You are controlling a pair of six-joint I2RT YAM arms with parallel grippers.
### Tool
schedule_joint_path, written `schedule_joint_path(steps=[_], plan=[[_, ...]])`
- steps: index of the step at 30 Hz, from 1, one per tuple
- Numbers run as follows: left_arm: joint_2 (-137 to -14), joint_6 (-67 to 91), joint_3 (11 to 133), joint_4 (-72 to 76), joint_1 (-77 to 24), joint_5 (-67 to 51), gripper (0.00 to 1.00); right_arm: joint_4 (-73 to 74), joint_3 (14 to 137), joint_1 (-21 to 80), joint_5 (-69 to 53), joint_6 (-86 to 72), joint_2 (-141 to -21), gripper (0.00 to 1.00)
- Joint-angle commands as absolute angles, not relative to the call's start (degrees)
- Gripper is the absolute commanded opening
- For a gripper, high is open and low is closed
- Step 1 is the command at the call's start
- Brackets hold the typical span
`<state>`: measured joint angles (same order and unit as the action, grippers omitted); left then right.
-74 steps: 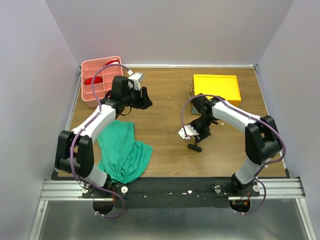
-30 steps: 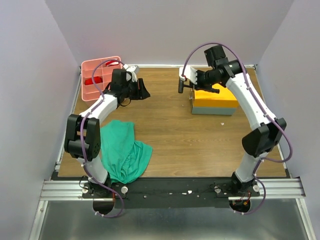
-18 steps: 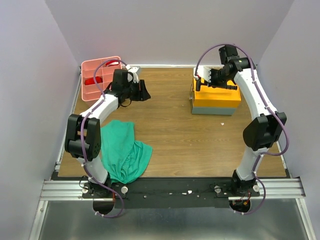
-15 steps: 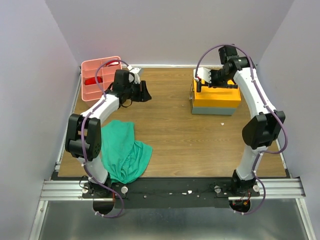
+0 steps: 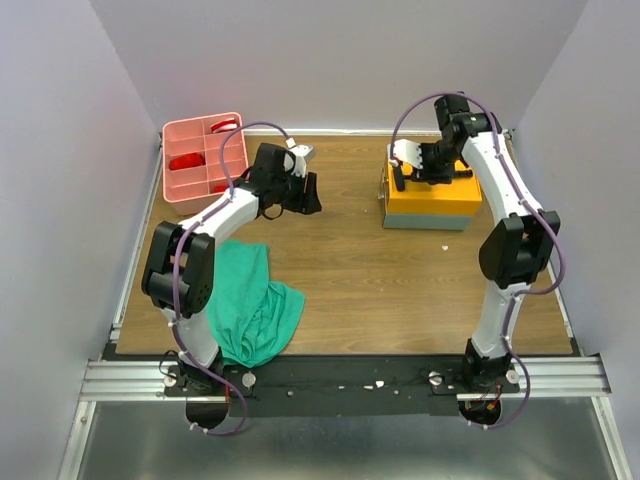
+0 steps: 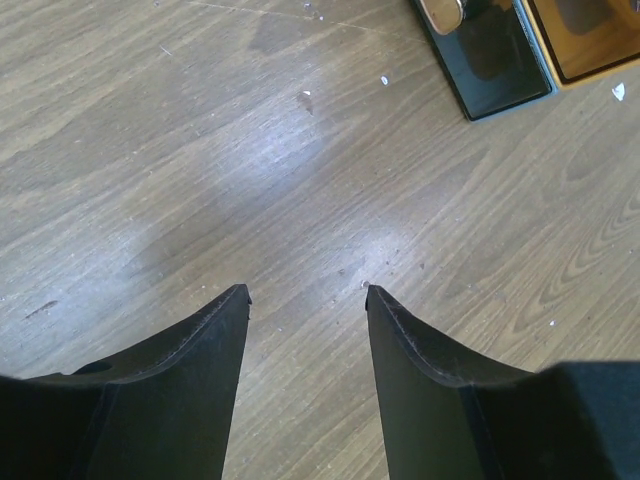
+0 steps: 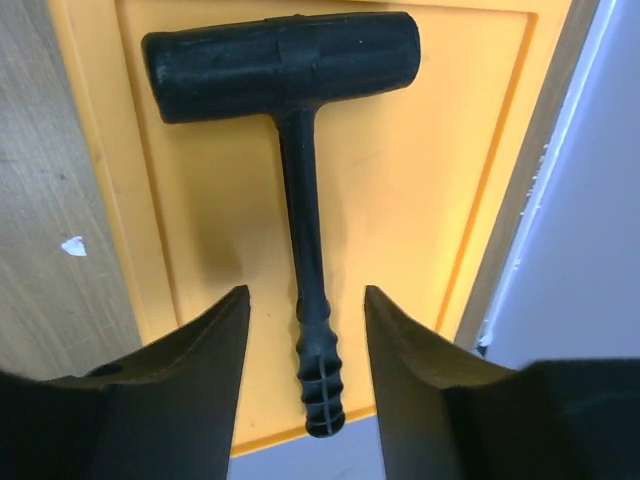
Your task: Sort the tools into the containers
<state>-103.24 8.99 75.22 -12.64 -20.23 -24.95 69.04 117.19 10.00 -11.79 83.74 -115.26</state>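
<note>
Green cloth [image 5: 250,305] well apart from toolbox [image 5: 445,200].

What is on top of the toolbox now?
A black hammer lies flat on the yellow top of the toolbox, between the fingers of the open right gripper, which do not touch it. The top covers the inside, so any contents are hidden.

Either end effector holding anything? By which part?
Nothing. The hammer lies on the toolbox, its handle between the fingers of the open right end effector, untouched. The left end effector is open and empty.
</note>
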Motion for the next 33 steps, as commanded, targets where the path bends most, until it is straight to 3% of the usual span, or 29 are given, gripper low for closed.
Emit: schedule_joint_path(steps=[1, 6, 7, 8, 11, 18, 25, 33], plan=[[-102.2, 8.2, 76.5, -12.6, -20.3, -23.9, 0.62, 65.3, 115.6, 9.8, -12.0, 79.4, -108.5, 1.00], [-100.4, 8.0, 79.2, -14.0, -20.3, -24.2, 0.75, 62.5, 116.5, 10.4, -12.7, 70.7, -102.2, 1.00], [-100.1, 7.9, 79.7, -14.3, -20.2, -24.1, 0.81, 60.9, 115.7, 10.5, -12.7, 64.6, -100.8, 1.00], [-99.8, 7.8, 80.9, -14.8, -20.2, -24.1, 0.99, 56.0, 114.0, 10.5, -12.4, 60.8, -97.2, 1.00], [-98.5, 6.8, 83.2, -16.6, -20.1, -23.8, 0.99, 43.3, 103.5, 10.4, -9.4, 44.2, -88.8, 1.00], [-94.3, 6.9, 85.8, -17.2, -19.9, -13.6, 0.99, 33.2, 81.7, 10.5, -2.5, 9.1, -75.9, 1.00], [-93.0, 5.1, 90.0, -23.0, -19.9, 1.4, 0.99, 29.6, 67.6, 10.4, 8.3, 6.2, -65.2, 1.00], [-94.8, 1.9, 99.4, -26.6, -19.6, 7.8, 0.99, 29.8, 60.1, 10.4, 5.1, 4.6, -54.7, 1.00]])
